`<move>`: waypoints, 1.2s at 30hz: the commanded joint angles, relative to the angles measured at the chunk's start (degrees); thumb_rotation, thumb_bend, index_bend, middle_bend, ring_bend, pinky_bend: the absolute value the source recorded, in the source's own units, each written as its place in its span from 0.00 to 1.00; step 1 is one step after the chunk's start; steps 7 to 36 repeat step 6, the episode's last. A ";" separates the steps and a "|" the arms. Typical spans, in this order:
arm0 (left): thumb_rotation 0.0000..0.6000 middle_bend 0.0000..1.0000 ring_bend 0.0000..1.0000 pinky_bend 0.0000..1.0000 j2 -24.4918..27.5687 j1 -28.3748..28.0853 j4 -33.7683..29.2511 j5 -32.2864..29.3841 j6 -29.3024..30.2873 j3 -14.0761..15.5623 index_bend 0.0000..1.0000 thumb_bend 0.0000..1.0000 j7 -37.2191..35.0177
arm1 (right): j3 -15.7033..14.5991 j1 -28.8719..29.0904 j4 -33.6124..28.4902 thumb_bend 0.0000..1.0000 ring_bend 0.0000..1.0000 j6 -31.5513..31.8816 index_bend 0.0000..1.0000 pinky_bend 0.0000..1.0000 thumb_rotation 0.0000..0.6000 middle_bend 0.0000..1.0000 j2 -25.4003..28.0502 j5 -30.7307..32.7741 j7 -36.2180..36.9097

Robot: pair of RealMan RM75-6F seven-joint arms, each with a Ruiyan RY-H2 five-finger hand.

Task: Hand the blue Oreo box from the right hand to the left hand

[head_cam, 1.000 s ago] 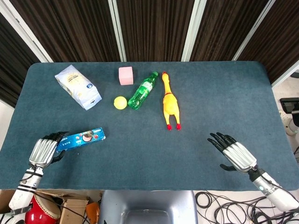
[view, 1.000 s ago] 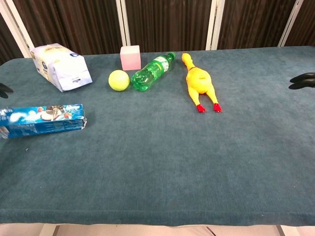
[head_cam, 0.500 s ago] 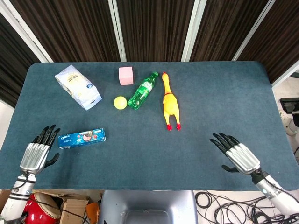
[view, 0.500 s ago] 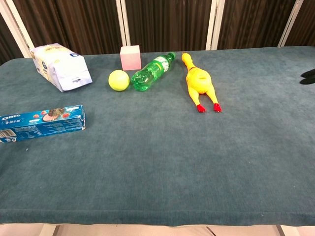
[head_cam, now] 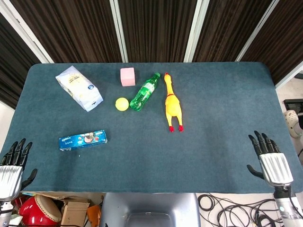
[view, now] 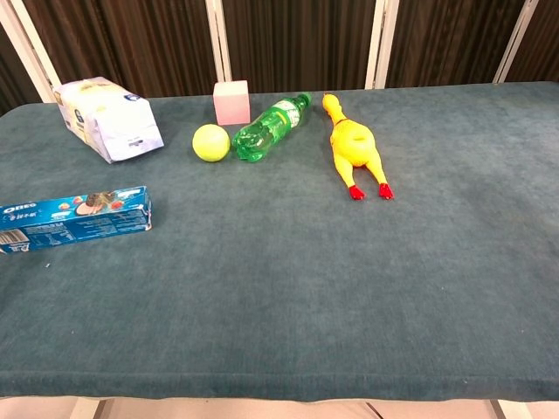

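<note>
Your left hand (head_cam: 12, 168) sits at the near left corner of the table (head_cam: 222, 118), fingers spread apart and holding nothing; your right hand (head_cam: 271, 161) mirrors it at the near right edge, fingers likewise fanned and holding nothing. You see both only in the head view; the chest view shows neither hand.

The blue Oreo box (head_cam: 83, 140) lies flat on the cloth at the near left, well apart from your left hand and far from your right. In the chest view its printed long side (view: 74, 217) faces you and its left end runs out of the frame, while the head view shows the whole box.

Farther back, near the middle, you have a yellow rubber chicken (head_cam: 172, 104) lying lengthwise with its red feet toward you. Just left of it is a green bottle (head_cam: 145, 91) on its side, and a yellow ball (head_cam: 122, 103) rests just beside the bottle's base. The chest view shows the ball and the bottle touching or nearly so. Beyond them stands a pink cube (head_cam: 127, 76), and at the far left lies a white bag (head_cam: 78, 88) with blue print.
</note>
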 commanded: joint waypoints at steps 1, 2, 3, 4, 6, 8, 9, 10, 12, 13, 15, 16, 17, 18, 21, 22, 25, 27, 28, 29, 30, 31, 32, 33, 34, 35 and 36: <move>1.00 0.01 0.00 0.27 0.90 0.32 -1.50 -1.05 -1.60 -0.14 0.10 0.28 1.09 | 1.45 -2.42 0.42 0.12 0.00 3.16 0.00 0.17 1.00 0.00 -1.57 -0.90 0.30; 1.00 0.01 0.01 0.27 1.06 0.30 -1.89 -1.13 -2.11 -0.08 0.11 0.28 1.49 | 1.40 -2.70 0.79 0.12 0.00 3.33 0.00 0.18 1.00 0.00 -1.69 -1.46 0.50; 1.00 0.02 0.01 0.27 1.17 0.26 -2.15 -1.13 -2.46 -0.06 0.12 0.28 1.66 | 1.33 -2.82 0.99 0.12 0.00 3.23 0.00 0.18 1.00 0.00 -1.71 -1.82 0.56; 1.00 0.02 0.02 0.27 1.22 0.23 -2.39 -1.11 -2.74 -0.07 0.12 0.28 1.76 | 1.25 -2.86 1.15 0.12 0.00 2.92 0.00 0.18 1.00 0.00 -1.68 -2.13 0.59; 1.00 0.03 0.02 0.27 1.33 0.23 -2.80 -1.04 -3.26 -0.04 0.12 0.28 1.93 | 1.01 -2.72 1.19 0.12 0.00 1.64 0.00 0.18 1.00 0.00 -1.43 -2.57 0.49; 1.00 0.03 0.02 0.27 1.33 0.23 -2.80 -1.04 -3.26 -0.04 0.12 0.28 1.93 | 1.01 -2.72 1.19 0.12 0.00 1.64 0.00 0.18 1.00 0.00 -1.43 -2.57 0.49; 1.00 0.03 0.02 0.27 1.33 0.23 -2.80 -1.04 -3.26 -0.04 0.12 0.28 1.93 | 1.01 -2.72 1.19 0.12 0.00 1.64 0.00 0.18 1.00 0.00 -1.43 -2.57 0.49; 1.00 0.03 0.02 0.27 1.33 0.23 -2.80 -1.04 -3.26 -0.04 0.12 0.28 1.93 | 1.01 -2.72 1.19 0.12 0.00 1.64 0.00 0.18 1.00 0.00 -1.43 -2.57 0.49; 1.00 0.03 0.02 0.27 1.33 0.23 -2.80 -1.04 -3.26 -0.04 0.12 0.28 1.93 | 1.01 -2.72 1.19 0.12 0.00 1.64 0.00 0.18 1.00 0.00 -1.43 -2.57 0.49; 1.00 0.03 0.02 0.27 1.33 0.23 -2.80 -1.04 -3.26 -0.04 0.12 0.28 1.93 | 1.01 -2.72 1.19 0.12 0.00 1.64 0.00 0.18 1.00 0.00 -1.43 -2.57 0.49; 1.00 0.03 0.02 0.27 1.33 0.23 -2.80 -1.04 -3.26 -0.04 0.12 0.28 1.93 | 1.01 -2.72 1.19 0.12 0.00 1.64 0.00 0.18 1.00 0.00 -1.43 -2.57 0.49; 1.00 0.03 0.02 0.27 1.33 0.23 -2.80 -1.04 -3.26 -0.04 0.12 0.28 1.93 | 1.01 -2.72 1.19 0.12 0.00 1.64 0.00 0.18 1.00 0.00 -1.43 -2.57 0.49; 1.00 0.03 0.02 0.27 1.33 0.23 -2.80 -1.04 -3.26 -0.04 0.12 0.28 1.93 | 1.01 -2.72 1.19 0.12 0.00 1.64 0.00 0.18 1.00 0.00 -1.43 -2.57 0.49; 1.00 0.03 0.02 0.27 1.33 0.23 -2.80 -1.04 -3.26 -0.04 0.12 0.28 1.93 | 1.01 -2.72 1.19 0.12 0.00 1.64 0.00 0.18 1.00 0.00 -1.43 -2.57 0.49; 1.00 0.03 0.02 0.27 1.33 0.23 -2.80 -1.04 -3.26 -0.04 0.12 0.28 1.93 | 1.01 -2.72 1.19 0.12 0.00 1.64 0.00 0.18 1.00 0.00 -1.43 -2.57 0.49; 1.00 0.03 0.02 0.27 1.33 0.23 -2.80 -1.04 -3.26 -0.04 0.12 0.28 1.93 | 1.01 -2.72 1.19 0.12 0.00 1.64 0.00 0.18 1.00 0.00 -1.43 -2.57 0.49; 1.00 0.03 0.02 0.27 1.33 0.23 -2.80 -1.04 -3.26 -0.04 0.12 0.28 1.93 | 1.01 -2.72 1.19 0.12 0.00 1.64 0.00 0.18 1.00 0.00 -1.43 -2.57 0.49; 1.00 0.03 0.02 0.27 1.33 0.23 -2.80 -1.04 -3.26 -0.04 0.12 0.28 1.93 | 1.01 -2.72 1.19 0.12 0.00 1.64 0.00 0.18 1.00 0.00 -1.43 -2.57 0.49; 1.00 0.03 0.02 0.27 1.33 0.23 -2.80 -1.04 -3.26 -0.04 0.12 0.28 1.93 | 1.01 -2.72 1.19 0.12 0.00 1.64 0.00 0.18 1.00 0.00 -1.43 -2.57 0.49; 1.00 0.03 0.02 0.27 1.33 0.23 -2.80 -1.04 -3.26 -0.04 0.12 0.28 1.93 | 1.01 -2.72 1.19 0.12 0.00 1.64 0.00 0.18 1.00 0.00 -1.43 -2.57 0.49; 1.00 0.03 0.02 0.27 1.33 0.23 -2.80 -1.04 -3.26 -0.04 0.12 0.28 1.93 | 1.01 -2.72 1.19 0.12 0.00 1.64 0.00 0.18 1.00 0.00 -1.43 -2.57 0.49; 1.00 0.03 0.02 0.27 1.33 0.23 -2.80 -1.04 -3.26 -0.04 0.12 0.28 1.93 | 1.01 -2.72 1.19 0.12 0.00 1.64 0.00 0.18 1.00 0.00 -1.43 -2.57 0.49; 1.00 0.03 0.02 0.27 1.33 0.23 -2.80 -1.04 -3.26 -0.04 0.12 0.28 1.93 | 1.01 -2.72 1.19 0.12 0.00 1.64 0.00 0.18 1.00 0.00 -1.43 -2.57 0.49; 1.00 0.03 0.02 0.27 1.33 0.23 -2.80 -1.04 -3.26 -0.04 0.12 0.28 1.93 | 1.01 -2.72 1.19 0.12 0.00 1.64 0.00 0.18 1.00 0.00 -1.43 -2.57 0.49; 1.00 0.03 0.02 0.27 1.33 0.23 -2.80 -1.04 -3.26 -0.04 0.12 0.28 1.93 | 1.01 -2.72 1.19 0.12 0.00 1.64 0.00 0.18 1.00 0.00 -1.43 -2.57 0.49; 1.00 0.03 0.02 0.27 1.33 0.23 -2.80 -1.04 -3.26 -0.04 0.12 0.28 1.93 | 1.01 -2.72 1.19 0.12 0.00 1.64 0.00 0.18 1.00 0.00 -1.43 -2.57 0.49; 1.00 0.03 0.02 0.27 1.33 0.23 -2.80 -1.04 -3.26 -0.04 0.12 0.28 1.93 | 1.01 -2.72 1.19 0.12 0.00 1.64 0.00 0.18 1.00 0.00 -1.43 -2.57 0.49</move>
